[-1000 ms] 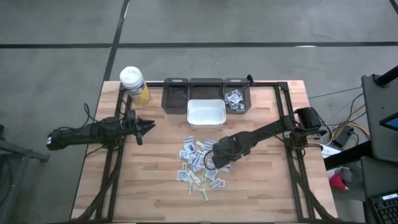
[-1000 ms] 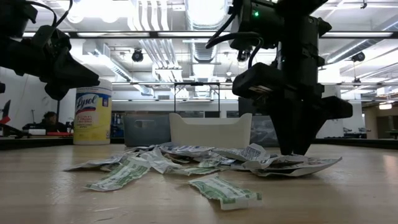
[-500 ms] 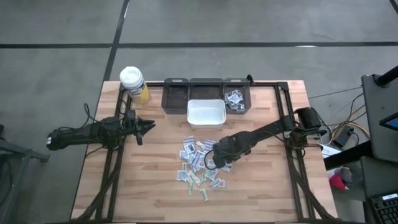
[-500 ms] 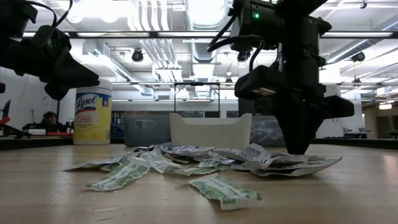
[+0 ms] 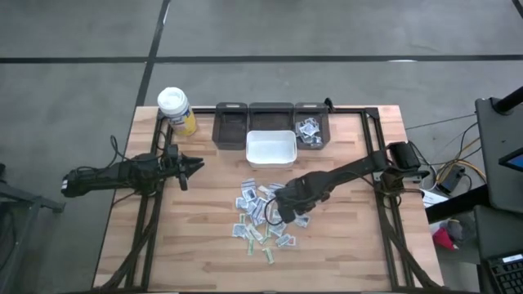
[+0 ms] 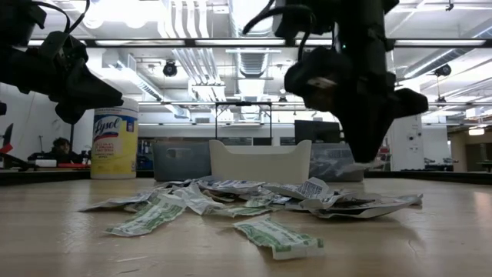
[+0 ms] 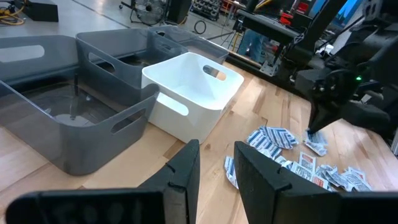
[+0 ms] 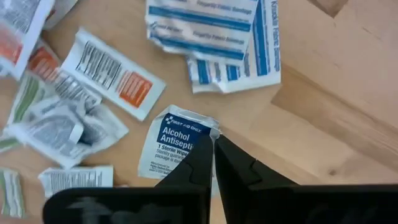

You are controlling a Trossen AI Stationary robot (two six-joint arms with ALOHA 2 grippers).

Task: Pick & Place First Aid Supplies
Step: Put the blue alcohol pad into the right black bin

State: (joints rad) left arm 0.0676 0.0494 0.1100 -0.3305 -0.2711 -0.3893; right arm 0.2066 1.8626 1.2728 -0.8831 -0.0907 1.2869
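Above the scattered first aid supplies [image 5: 263, 214] on the bench [image 5: 343, 245], the right gripper [image 8: 213, 149] lifts an alcohol antiseptic packet [image 8: 174, 144], fingers pinching its corner; next, carry it to the bins [image 5: 271, 124]. Left gripper [image 7: 216, 168] waits, fingers apart.

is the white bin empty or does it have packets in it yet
Empty. In the high view the white bin shows only a bare white floor; the left wrist view shows clean inner walls. The packets lie on the table.

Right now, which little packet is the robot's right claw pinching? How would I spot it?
Find the white bin mid-table; the packet pile lies just in front. Above the pile's right edge, the right gripper pinches a corner of one white packet. Unlike its neighbours, it is lifted and reads "Alcohol Antiseptic" on blue.
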